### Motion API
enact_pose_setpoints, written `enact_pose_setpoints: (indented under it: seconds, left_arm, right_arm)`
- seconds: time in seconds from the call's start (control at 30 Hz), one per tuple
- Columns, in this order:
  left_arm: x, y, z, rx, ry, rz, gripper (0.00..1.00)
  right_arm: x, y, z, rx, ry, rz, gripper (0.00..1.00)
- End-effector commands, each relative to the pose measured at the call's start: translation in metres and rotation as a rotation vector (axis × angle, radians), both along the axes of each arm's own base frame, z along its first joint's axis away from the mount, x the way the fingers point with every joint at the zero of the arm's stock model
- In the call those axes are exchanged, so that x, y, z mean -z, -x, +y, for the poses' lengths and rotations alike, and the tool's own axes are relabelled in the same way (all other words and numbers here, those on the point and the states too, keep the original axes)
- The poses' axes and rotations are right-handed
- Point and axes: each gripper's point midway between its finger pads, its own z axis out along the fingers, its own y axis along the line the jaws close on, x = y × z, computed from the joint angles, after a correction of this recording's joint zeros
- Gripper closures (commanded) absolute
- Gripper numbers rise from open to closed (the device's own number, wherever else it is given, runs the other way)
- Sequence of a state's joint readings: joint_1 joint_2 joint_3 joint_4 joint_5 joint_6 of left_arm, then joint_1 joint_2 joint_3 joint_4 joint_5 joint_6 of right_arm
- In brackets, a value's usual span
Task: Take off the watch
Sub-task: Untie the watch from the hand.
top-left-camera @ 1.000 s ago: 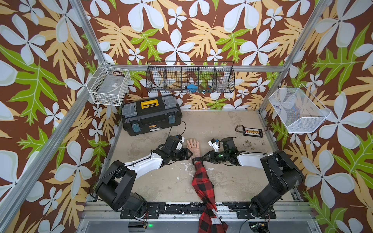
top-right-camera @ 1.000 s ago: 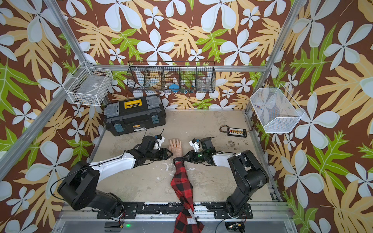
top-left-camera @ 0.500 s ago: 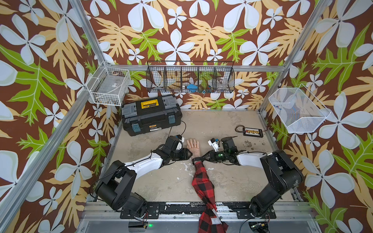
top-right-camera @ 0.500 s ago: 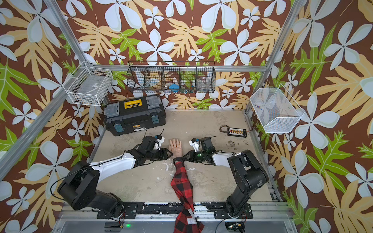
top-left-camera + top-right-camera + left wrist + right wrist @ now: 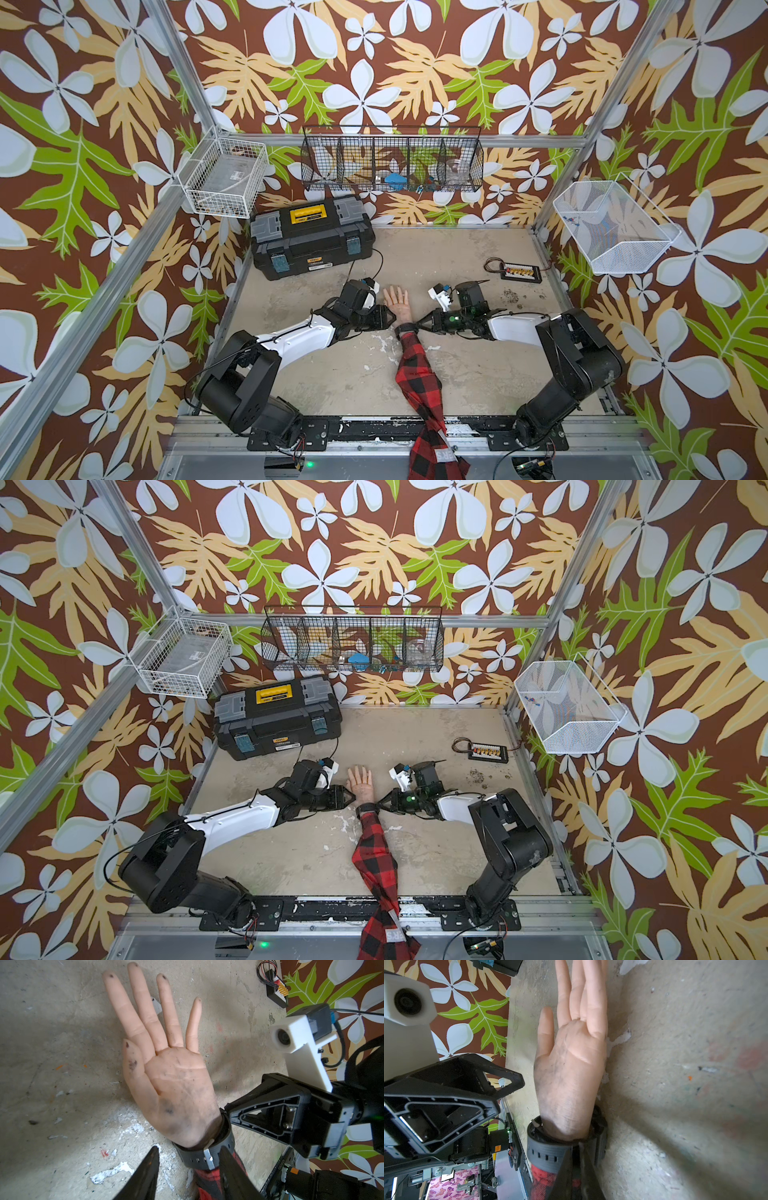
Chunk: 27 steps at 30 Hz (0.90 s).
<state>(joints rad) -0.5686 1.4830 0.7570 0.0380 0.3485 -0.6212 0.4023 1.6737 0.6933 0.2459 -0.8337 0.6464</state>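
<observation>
**A:** Any readable text?

**B:** Not much. Left to right in both top views:
- The black toolbox (image 5: 311, 237), upper left of the table (image 5: 457, 249), has a yellow lid plate and a white front sticker. Both are too small to read.
- The tag (image 5: 444, 456) on the red plaid sleeve (image 5: 415, 374), at the bottom edge, has white letters. "RS" is all I get.
- The connector board (image 5: 519, 272), right of centre, has no legible marking.

**A:** And the task item?

**B:** Centre of frame. the watch (image 5: 405, 329) is buckled round the wrist of the mannequin hand (image 5: 397, 300), just above the sleeve cuff. Palm up, fingers toward the top of the frame. The strap runs left-right across the wrist and the loop's axis lies along the forearm. The silver buckle (image 5: 208, 1157) is on the palm side. In the right wrist view the thick case (image 5: 601, 1140) looks to be on the table side.

**A:** Grippers?

**B:** The left gripper (image 5: 390, 319) is just left of the wrist, jaws apart, holding nothing. In the left wrist view the buckle shows between its fingertips. The right gripper (image 5: 417, 328) reaches in from the right, jaws together, tip touching the strap. Can't tell if any strap is pinched.
</observation>
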Motion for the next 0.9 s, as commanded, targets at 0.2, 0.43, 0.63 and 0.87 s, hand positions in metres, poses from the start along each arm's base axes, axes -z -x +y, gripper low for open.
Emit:
enact_pose_setpoints:
  seconds: [0.2,0.43,0.63,0.87]
  left_arm:
    - [-0.043,-0.013,-0.013,0.243,-0.106,-0.263,0.46]
    - [-0.063,0.010,-0.034,0.640,-0.246,-0.652,0.46]
    - [-0.052,0.008,-0.040,0.772,-0.361,-0.741,0.49]
    - [-0.026,0.003,-0.045,0.858,-0.441,-0.693,0.50]
  right_arm:
    - [0.001,0.001,0.001,-0.009,-0.004,0.003,0.92]
    - [0.003,0.002,0.002,-0.010,-0.005,0.010,0.93]
    - [0.004,0.003,0.002,-0.012,-0.006,0.013,0.93]
    - [0.003,0.002,0.002,-0.012,-0.008,0.011,0.93]
